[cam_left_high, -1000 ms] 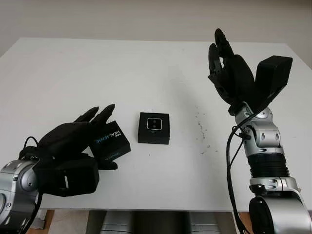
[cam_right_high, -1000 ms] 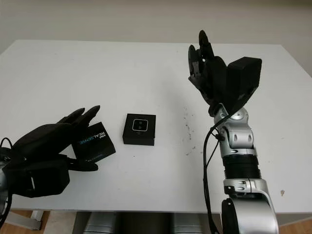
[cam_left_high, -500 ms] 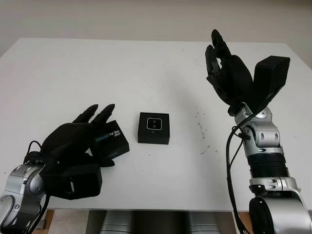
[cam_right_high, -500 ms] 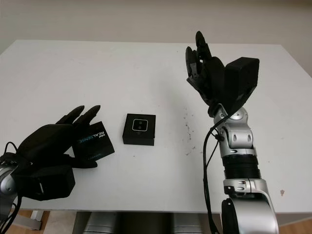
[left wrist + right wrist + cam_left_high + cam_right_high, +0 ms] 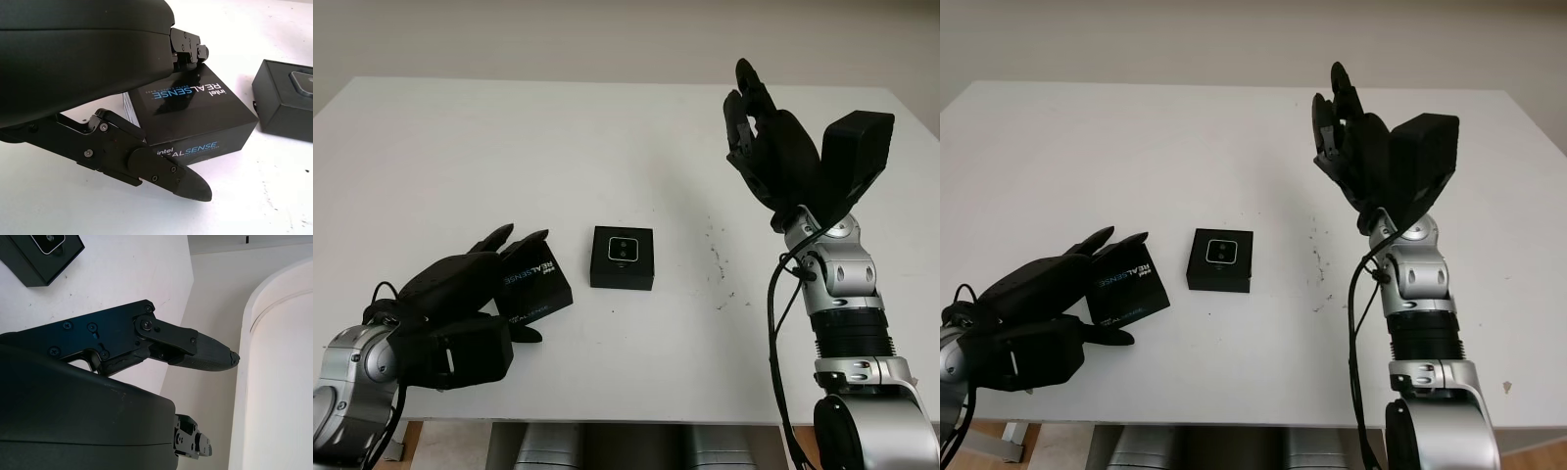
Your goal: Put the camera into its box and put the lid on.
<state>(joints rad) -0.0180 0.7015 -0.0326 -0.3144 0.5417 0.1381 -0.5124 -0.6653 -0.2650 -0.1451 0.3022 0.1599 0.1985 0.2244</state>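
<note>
A black lid (image 5: 536,286) printed "RealSense" lies on the white table (image 5: 460,147) at the front left. My left hand (image 5: 513,288) is low around it, open, with fingers over its far edge and the thumb (image 5: 188,183) just off its near side. To the right stands the open black box (image 5: 622,258) with the camera (image 5: 624,249) lying in it, lens side up. The left wrist view shows the lid (image 5: 195,103) with the box (image 5: 288,100) beside it. My right hand (image 5: 754,108) is open, raised high over the table's right half, far from the box.
Small dark specks (image 5: 717,257) mark the table to the right of the box. The table's front edge (image 5: 656,416) runs close under my left hand. My right forearm (image 5: 842,304) stands upright at the right side.
My left hand has sunk lower and its fingers have come down onto the lid, which has stayed in place. My right hand has drifted slightly left.
</note>
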